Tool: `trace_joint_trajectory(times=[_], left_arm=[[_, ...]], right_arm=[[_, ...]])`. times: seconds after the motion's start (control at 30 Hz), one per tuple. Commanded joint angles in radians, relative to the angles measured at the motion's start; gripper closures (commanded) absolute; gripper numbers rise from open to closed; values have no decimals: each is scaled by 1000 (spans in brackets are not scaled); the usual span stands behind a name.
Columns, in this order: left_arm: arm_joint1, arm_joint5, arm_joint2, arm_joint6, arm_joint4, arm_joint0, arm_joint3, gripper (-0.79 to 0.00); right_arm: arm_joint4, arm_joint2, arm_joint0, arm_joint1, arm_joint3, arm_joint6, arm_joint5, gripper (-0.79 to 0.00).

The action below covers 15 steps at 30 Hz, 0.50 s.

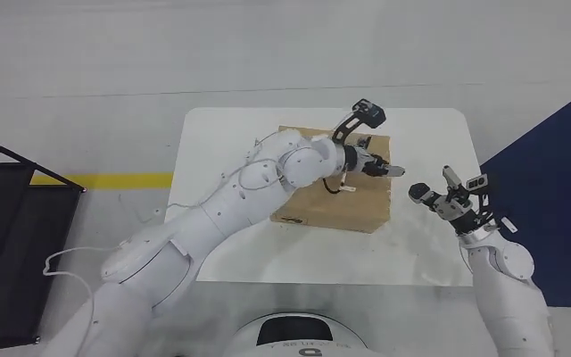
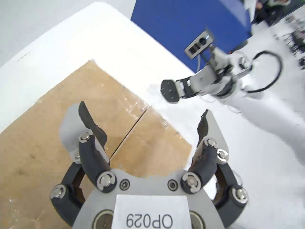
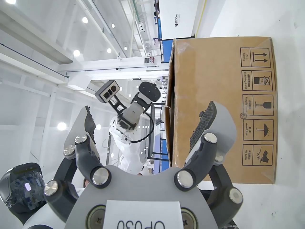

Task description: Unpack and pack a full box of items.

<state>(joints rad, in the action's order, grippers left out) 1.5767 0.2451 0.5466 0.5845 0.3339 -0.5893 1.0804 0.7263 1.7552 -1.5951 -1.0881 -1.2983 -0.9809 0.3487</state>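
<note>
Top view, closed brown cardboard box (image 1: 357, 210) on white table (image 1: 223, 143), left gripper (image 2: 144, 110) over its lid, jaws open, right gripper (image 3: 149, 108) beside it, jaws open

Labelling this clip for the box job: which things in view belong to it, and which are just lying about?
Job: cardboard box, flaps shut but not taped; left gripper, open above it; right gripper, open beside it.
Lying about: white table; blue panel; black frame; yellow floor line.

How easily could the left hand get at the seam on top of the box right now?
Probably easily: the left hand is open above the box, the seam close below it, nothing between. The right hand stands clear beside the box.
</note>
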Motion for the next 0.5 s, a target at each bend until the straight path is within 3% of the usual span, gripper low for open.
trace_joint_trajectory(times=[0.0,0.13,0.27,0.37,0.47], left_arm=[[7,23,36,30,-136,5,-13,-785],[1,35,119,89,-286,17,-42,-785],[-33,37,195,18,-174,-13,-5,-785],[-74,-3,275,-46,-41,-79,90,-785],[-116,-48,372,-62,60,-184,243,-785]], right_arm=[[4,2,20,2,14,-27,-5,-785],[-12,-1,73,7,40,-66,-20,-785],[-42,-9,138,13,66,-100,-57,-785],[-70,-11,184,18,78,-113,-78,-785],[-92,-6,206,24,68,-130,-76,-785]])
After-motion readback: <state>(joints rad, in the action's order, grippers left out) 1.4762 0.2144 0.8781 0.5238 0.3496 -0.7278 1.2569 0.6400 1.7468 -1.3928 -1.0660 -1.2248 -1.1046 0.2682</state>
